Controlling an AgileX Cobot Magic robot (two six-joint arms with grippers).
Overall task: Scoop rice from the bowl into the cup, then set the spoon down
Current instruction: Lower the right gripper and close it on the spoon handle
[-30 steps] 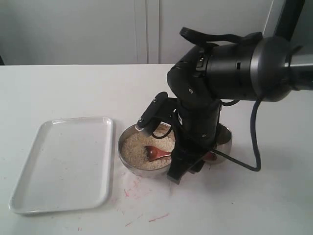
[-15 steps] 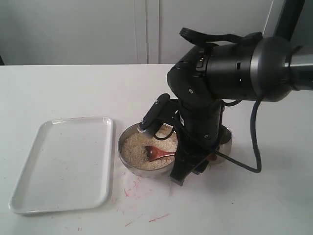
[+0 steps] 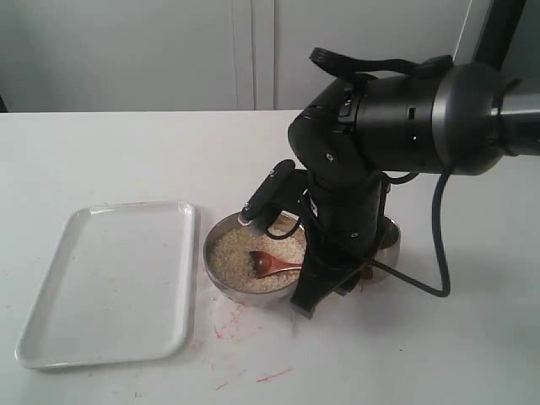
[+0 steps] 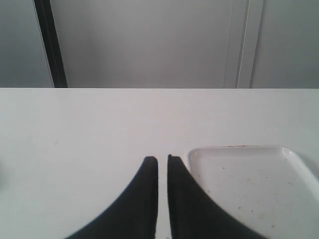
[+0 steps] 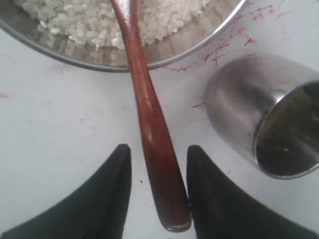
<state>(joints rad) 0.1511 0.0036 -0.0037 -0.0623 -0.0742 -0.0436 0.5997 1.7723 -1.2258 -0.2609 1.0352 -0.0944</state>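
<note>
Fingers (image 5: 99,199) of the right gripper (image 5: 158,148) stand apart, one on each side of the end of the spoon (image 5: 149,114) handle. A sliver of white table (image 5: 50,139) shows between one finger and the wood, while the other finger sits so near that contact cannot be told. Ahead of the fingertips the handle crosses the rim of the bowl (image 5: 60,55), and its far end lies on the rice (image 5: 84,20) inside. Just outside one finger sits the cup (image 5: 239,104), clear of the bowl, its dark mouth showing.

Thin red marks (image 5: 219,50) on the table between bowl and cup do not read as writing.

Seen from outside, the right arm (image 3: 363,143) folds steeply down over bowl and cup, wrist aimed at the tabletop and a cable looping off one side. Bare table spreads around the fingers — a white tray (image 3: 110,278) lies beyond the bowl, well apart from them.

Fingers of the left gripper (image 4: 162,160) are nearly together with only a thin slit between, holding nothing, their tips high above the table, well away from the tray.
</note>
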